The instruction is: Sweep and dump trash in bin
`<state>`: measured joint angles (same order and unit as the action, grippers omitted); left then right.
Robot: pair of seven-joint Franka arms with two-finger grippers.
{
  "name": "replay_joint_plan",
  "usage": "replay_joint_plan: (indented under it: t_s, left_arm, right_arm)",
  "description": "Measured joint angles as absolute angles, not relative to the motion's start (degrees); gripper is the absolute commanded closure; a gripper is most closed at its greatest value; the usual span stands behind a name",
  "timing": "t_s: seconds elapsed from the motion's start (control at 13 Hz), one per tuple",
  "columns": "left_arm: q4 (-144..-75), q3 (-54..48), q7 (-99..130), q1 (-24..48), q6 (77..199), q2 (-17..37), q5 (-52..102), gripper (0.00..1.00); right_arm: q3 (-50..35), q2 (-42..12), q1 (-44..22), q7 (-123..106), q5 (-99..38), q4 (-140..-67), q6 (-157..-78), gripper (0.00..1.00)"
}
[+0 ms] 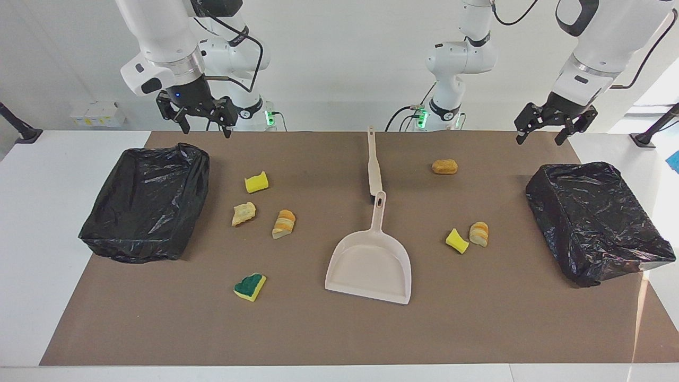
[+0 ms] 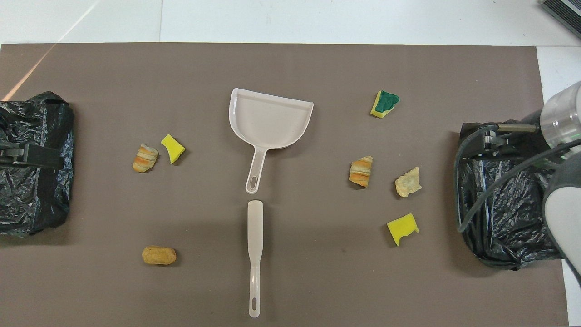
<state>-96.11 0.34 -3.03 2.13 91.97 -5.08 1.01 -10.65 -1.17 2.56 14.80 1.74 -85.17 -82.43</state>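
Hanging over the bin lined with a black bag [image 1: 146, 204] at the right arm's end of the table, the right gripper [image 1: 204, 124] has its fingers spread and holds nothing. In the overhead view this arm covers part of that bin [image 2: 504, 213].

On the brown mat [image 1: 339, 329] near that bin lie a yellow sponge chunk [image 1: 256, 182], a pale bread scrap [image 1: 243, 214], a striped bread piece [image 1: 284, 223] and, farthest from the robots, the green-and-yellow sponge piece [image 1: 250, 286].

At mid-table the beige dustpan [image 1: 371, 260] lies flat, handle toward the robots. The beige brush [image 1: 374, 164] lies in line with it, nearer the robots; its bristles show only as a dark sliver in the facing view.

Toward the left arm's end sit a brown bread roll [image 1: 444, 167], another yellow sponge chunk [image 1: 456, 241] and a striped bread slice [image 1: 479, 234] just beside it.

A second black-bagged bin [image 1: 597, 223] is cut off at the overhead view's edge. The left gripper [image 1: 546, 132] hangs open and empty near it.

No writing is readable anywhere.
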Motion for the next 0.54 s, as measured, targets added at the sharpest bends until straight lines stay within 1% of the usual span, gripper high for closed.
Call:
replay_joint_plan:
  t_s: [0.31, 0.54]
  left_arm:
    - [-96.1, 0.3, -3.0, 2.2, 91.7, -5.1, 1.0, 0.00]
    - [-96.1, 0.3, -3.0, 2.4, 91.7, -5.0, 1.0, 0.00]
  right_arm:
    - [-10.7, 0.8, 2.5, 14.8, 1.7, -87.9, -82.6, 0.00]
    - [-10.7, 1.2, 2.5, 14.8, 1.7, -88.6, -82.8, 0.00]
